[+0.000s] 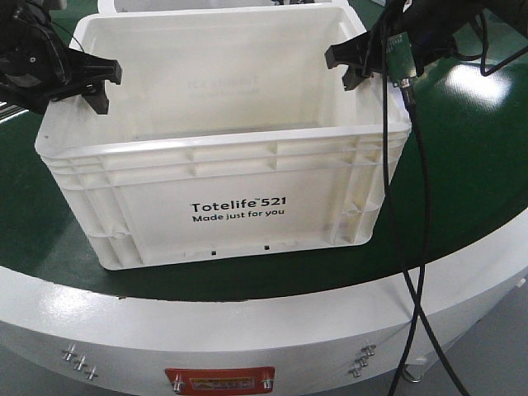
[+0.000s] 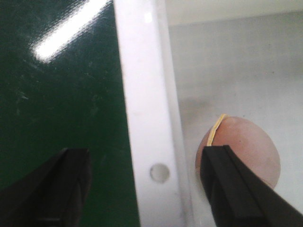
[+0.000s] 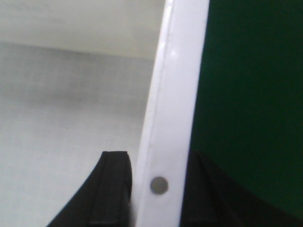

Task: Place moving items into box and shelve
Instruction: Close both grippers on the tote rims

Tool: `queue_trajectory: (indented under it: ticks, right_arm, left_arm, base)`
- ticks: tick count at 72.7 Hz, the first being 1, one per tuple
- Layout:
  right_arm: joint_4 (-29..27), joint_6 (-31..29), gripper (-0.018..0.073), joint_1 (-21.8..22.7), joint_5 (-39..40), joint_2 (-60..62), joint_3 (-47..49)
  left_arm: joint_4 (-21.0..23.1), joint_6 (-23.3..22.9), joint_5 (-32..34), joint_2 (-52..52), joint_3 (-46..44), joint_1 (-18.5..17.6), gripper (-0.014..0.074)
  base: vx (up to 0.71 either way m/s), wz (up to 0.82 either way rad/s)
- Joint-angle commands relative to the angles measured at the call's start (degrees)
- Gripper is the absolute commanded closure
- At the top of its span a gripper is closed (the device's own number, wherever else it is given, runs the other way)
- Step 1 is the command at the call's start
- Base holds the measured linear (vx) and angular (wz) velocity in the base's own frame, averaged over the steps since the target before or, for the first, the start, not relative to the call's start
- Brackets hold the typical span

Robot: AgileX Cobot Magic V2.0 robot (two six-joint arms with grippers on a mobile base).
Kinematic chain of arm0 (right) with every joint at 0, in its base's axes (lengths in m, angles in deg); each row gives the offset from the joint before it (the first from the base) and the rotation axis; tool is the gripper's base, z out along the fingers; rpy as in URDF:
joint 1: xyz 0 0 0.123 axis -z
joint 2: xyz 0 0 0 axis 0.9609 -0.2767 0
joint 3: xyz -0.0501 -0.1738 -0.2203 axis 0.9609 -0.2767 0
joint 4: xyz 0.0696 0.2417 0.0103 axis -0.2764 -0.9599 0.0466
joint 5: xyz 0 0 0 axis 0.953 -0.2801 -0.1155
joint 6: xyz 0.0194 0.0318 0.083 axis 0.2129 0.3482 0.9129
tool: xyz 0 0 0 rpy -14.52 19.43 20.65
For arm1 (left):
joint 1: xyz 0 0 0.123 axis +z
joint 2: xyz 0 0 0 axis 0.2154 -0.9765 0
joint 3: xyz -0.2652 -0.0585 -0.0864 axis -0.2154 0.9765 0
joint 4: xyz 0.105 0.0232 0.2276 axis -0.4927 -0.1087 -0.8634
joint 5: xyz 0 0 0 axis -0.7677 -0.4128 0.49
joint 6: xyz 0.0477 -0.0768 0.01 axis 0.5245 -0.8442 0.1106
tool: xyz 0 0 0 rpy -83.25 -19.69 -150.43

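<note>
Left claw [image 2: 146,155] wide astride "Totelife 521" box [image 1: 247,169] rim; right claw [image 3: 157,160] pinches it.

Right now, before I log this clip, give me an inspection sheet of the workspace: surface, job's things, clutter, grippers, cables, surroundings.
Surface: green surface with a curved white edge.
Job's things: box upright on the green, print facing the camera; a pinkish round item with a yellow band lies inside near the left wall.
Clutter: nothing seen.
Grippers: left gripper open, jaws astride the box's left rim; right gripper astride the right rim, jaws close to it, grip unclear.
Cables: black cables hang from the right arm past the box's right corner and over the white edge.
Surroundings: another white crate behind; red plate on the base front.
</note>
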Motion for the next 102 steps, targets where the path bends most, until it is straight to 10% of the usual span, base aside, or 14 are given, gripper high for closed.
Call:
queue_trajectory:
  ticks: [1, 16, 77, 93, 102]
  right_arm:
    - [-2.8, -0.3, 0.0405, -0.3, 1.6, 1.8, 1.2]
    - [-2.8, -0.8, 0.0571, -0.3, 1.6, 1.8, 1.2]
    - [-4.3, -1.5, 0.0566, -0.3, 1.1, 1.8, 1.2]
    - [-4.4, -1.5, 0.0566, -0.3, 1.1, 1.8, 1.2]
    - [-4.4, -1.5, 0.0566, -0.3, 1.1, 1.8, 1.2]
  left_arm:
    - [-0.3, -0.1, 1.5, 2.7, -1.9, -0.1, 0.0010]
    - [-0.3, -0.1, 1.5, 2.7, -1.9, -0.1, 0.0010]
    - [0.1, -0.1, -0.1, 2.3, -1.9, -0.1, 0.0031]
    - [0.3, -0.1, -4.8, -0.7, -1.9, -0.1, 0.0230]
    - [1.8, -0.1, -4.4, -0.8, -1.9, -0.1, 0.0500]
  base:
    - [0.00, 0.00]
    - [0.00, 0.00]
    - [0.00, 0.00]
    - [0.00, 0.00]
    - [0.00, 0.00]
